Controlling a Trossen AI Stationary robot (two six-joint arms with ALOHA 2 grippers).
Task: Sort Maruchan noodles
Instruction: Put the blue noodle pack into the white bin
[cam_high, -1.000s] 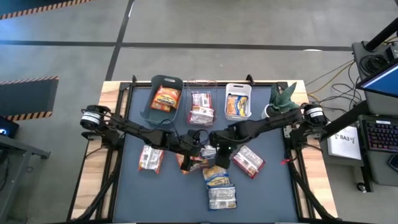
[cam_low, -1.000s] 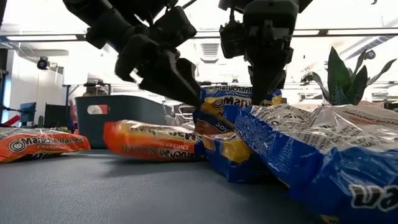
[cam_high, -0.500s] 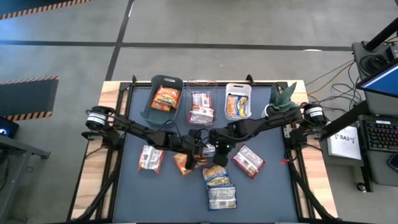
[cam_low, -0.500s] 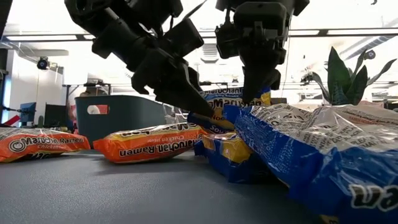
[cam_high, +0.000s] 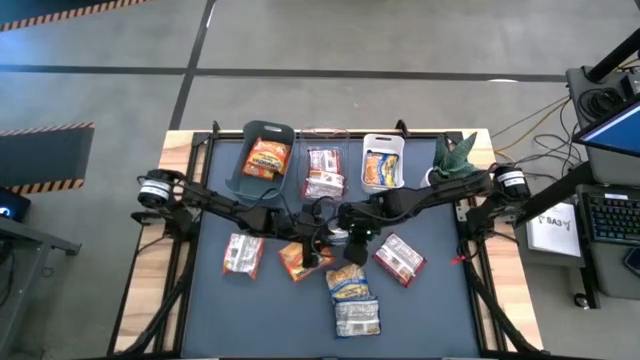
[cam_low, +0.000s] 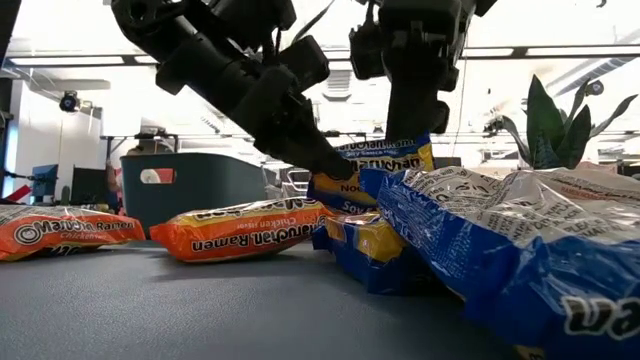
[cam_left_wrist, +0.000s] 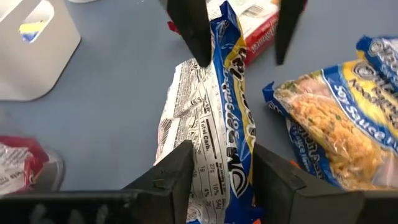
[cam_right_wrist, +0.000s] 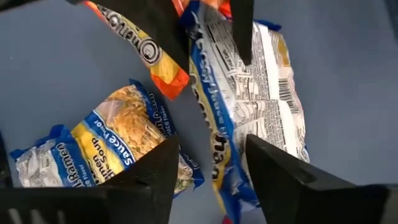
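Observation:
A blue-and-yellow Maruchan packet (cam_left_wrist: 211, 106) stands on edge over the middle of the table, between my two grippers. My left gripper (cam_left_wrist: 217, 163) comes from the table's left and is shut on its near end. My right gripper (cam_right_wrist: 208, 155) is open above it, one finger on each side of the packet's other end (cam_right_wrist: 217, 124). An orange packet (cam_low: 240, 230) lies flat on the mat just left of them. More packets lie around: orange (cam_high: 242, 254), blue (cam_high: 348, 282), red-and-white (cam_high: 400, 258). My left gripper pinches the packet's end (cam_left_wrist: 216, 177) between its two fingers, one on the printed back and one on the front. The fingers slant down from the table's left and lie along the packet. The packet stands on edge; nearer packets hide whether its bottom rests on anything.
A teal bin (cam_high: 248, 180), a clear bin (cam_high: 324, 134) and a white bin (cam_high: 383, 140) stand in a row at the far edge, each with packets inside. A potted plant (cam_high: 455, 158) stands at the far right. Bare mat lies at the near left.
The orange packet, blurred and moving a second ago, has settled flat on the mat. My left gripper has gone right to the upright blue-and-yellow packet and shut on it. My right gripper has let go of that packet's top and risen slightly.

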